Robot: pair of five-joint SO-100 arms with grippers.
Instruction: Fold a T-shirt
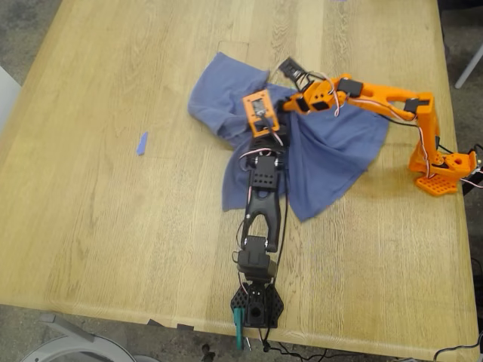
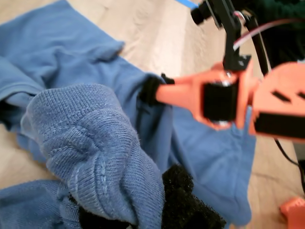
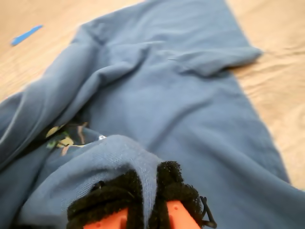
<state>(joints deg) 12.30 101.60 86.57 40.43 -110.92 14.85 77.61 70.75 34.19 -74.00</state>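
Both my first claw [image 2: 157,210] and my second claw [image 3: 150,200] pinch the T-shirt [image 1: 332,151]; uneven pulling near its middle could bunch it.

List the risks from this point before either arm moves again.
Both my first gripper and my second gripper pinch bunched folds of the T-shirt, so pulling apart could drag the crumpled cloth rather than fold it. The two arms cross closely over the shirt in the exterior view and may collide. Either thin pinch could slip.
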